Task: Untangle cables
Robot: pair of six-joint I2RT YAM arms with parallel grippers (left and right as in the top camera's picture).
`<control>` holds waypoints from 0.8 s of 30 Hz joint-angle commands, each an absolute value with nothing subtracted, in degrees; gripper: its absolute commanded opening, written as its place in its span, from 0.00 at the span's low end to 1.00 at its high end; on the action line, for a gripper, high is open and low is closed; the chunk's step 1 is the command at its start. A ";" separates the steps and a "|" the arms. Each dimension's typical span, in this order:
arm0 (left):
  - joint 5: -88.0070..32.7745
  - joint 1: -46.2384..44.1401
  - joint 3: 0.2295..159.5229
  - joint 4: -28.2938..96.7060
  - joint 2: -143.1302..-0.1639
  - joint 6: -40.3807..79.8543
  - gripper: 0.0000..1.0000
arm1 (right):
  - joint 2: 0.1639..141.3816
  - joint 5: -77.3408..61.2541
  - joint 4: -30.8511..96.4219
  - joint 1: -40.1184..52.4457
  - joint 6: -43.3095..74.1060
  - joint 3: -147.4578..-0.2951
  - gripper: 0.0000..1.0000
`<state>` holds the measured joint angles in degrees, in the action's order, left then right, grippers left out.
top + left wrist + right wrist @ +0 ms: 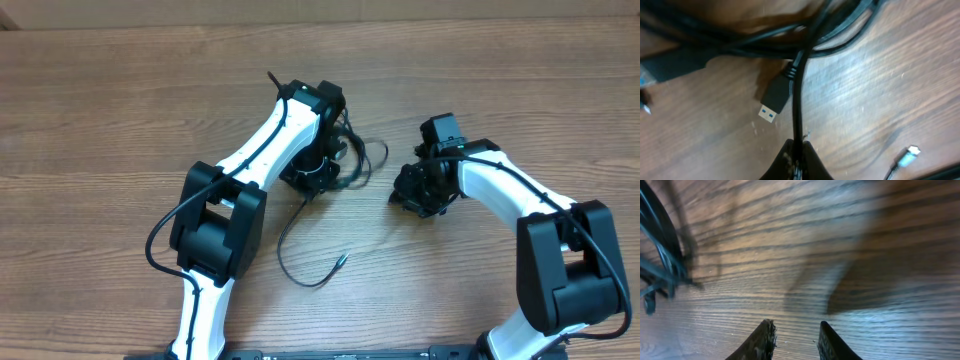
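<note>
The left jaws are clamping a black cable beside the USB plug; right jaws are hanging apart, empty; pulling slowly is looking safest.

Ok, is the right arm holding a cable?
No, the right fingers stand apart over bare table with nothing between them; the cables lie off to one side.

Left hand tight, right hand ajar.

Lab-style robot bench: wood-grain tabletop, white left arm, white right arm.
</note>
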<state>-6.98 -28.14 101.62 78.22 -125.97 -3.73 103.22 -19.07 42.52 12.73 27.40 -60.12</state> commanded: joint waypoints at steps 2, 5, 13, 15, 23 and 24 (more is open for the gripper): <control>1.50 -27.99 101.38 78.32 -125.34 4.91 0.26 | 101.91 -20.75 41.58 11.75 26.55 -60.01 0.29; 3.33 -27.79 101.41 76.03 -125.34 6.44 0.45 | 101.91 -23.75 39.66 11.77 26.55 -60.01 0.30; -8.23 -24.51 103.79 64.79 -125.34 7.51 0.65 | 101.91 -24.03 34.83 12.29 26.59 -60.01 0.34; -12.34 -23.07 103.77 60.27 -125.34 11.27 0.62 | 101.91 -22.63 32.56 12.32 26.57 -60.01 0.35; -17.78 -22.20 103.53 46.19 -125.34 23.42 0.50 | 101.91 -17.41 25.91 12.34 26.55 -60.01 0.35; -17.61 -22.57 103.50 45.56 -125.36 23.86 0.47 | 101.91 -17.41 25.39 12.38 26.55 -60.01 0.35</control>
